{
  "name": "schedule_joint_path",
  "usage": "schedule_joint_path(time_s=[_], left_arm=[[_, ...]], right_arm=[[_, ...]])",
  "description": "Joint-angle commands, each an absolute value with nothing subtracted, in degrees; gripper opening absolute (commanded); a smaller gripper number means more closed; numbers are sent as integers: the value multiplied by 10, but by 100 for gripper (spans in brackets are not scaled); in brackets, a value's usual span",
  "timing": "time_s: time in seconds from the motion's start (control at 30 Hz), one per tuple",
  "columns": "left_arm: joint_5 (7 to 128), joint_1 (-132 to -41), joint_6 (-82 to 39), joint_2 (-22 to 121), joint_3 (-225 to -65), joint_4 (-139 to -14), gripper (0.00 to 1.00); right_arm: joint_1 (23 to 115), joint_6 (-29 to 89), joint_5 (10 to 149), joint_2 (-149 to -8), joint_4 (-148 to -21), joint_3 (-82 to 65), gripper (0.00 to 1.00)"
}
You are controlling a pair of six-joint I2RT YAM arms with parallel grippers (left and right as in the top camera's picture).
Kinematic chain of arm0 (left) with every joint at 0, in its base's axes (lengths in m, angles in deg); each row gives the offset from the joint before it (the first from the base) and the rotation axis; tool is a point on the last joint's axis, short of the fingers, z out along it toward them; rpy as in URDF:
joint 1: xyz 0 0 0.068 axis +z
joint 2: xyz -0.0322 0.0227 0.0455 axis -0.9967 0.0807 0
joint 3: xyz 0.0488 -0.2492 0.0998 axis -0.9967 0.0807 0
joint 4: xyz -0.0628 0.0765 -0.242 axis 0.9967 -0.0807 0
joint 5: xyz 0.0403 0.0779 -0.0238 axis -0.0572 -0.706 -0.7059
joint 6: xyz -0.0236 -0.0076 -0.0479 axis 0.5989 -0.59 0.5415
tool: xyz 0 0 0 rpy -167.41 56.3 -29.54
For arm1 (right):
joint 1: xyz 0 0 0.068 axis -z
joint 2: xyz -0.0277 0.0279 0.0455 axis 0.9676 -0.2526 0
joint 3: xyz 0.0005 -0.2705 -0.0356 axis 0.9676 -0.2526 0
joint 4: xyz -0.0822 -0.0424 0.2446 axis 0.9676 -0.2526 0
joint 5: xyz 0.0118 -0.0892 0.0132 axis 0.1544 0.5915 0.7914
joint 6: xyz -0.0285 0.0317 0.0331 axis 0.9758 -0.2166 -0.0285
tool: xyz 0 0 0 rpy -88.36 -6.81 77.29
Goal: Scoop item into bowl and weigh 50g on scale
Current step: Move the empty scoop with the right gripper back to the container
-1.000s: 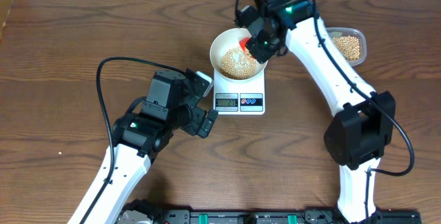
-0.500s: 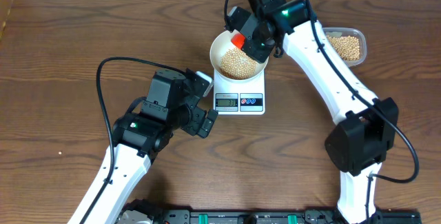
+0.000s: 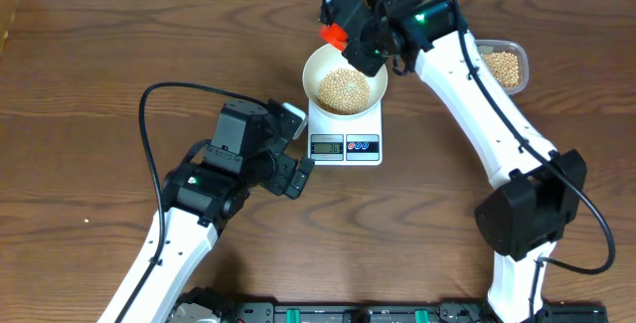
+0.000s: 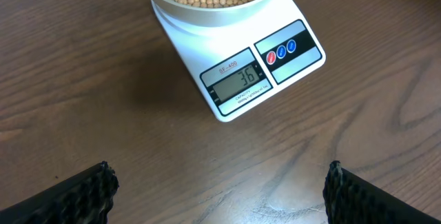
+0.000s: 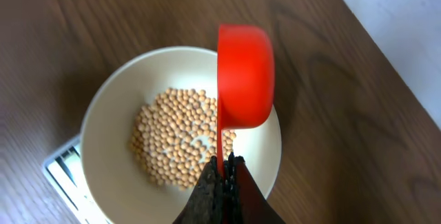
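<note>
Red plastic scoop (image 5: 244, 76), its thin handle pinched between the tightly pressed right fingers (image 5: 207, 196), hangs tipped on its side above the far rim of the round cream-white bowl (image 5: 103, 107). The bowl sits on the small white rectangular digital scale (image 4: 200, 34) on the brown wooden counter (image 3: 99, 55). A heap of small round tan-yellow beans (image 5: 176, 141) lies in the bottom of the bowl, and the scale's grey display (image 4: 240, 80) reads 36, short of the fifty called for. More beans wait in the clear rectangular plastic tub (image 3: 502, 65) well off to the right. The left fingers (image 4: 76, 196), spread wide and empty, hover over the counter just left of the scale. The chief risk from here is likely an overshoot: with a modest gap left, one full scoop tipped in at once could carry the reading past the mark. Whether any beans cling inside the scoop cannot be told; if some do, they could roll out onto the counter on the way to the tub. A knock of the scoop against the rim could shift the bowl and upset the reading, and so slim a handle might swivel in the pinch under a heavy load.
</note>
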State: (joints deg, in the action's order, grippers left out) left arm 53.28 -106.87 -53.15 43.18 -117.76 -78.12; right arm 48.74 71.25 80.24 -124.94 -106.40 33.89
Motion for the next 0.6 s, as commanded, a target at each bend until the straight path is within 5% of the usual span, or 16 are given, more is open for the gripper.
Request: schedule_joint_path(time_s=[0.0,0.57], left_arm=[[525,-1069,-529,434,-1174,-782,98],[525,-1069,-529,434,-1174,-782,98]], right_arm=[[509,628,789,-1209,-1048,358,1],[612,468,757,-1171,-1082,358,1]])
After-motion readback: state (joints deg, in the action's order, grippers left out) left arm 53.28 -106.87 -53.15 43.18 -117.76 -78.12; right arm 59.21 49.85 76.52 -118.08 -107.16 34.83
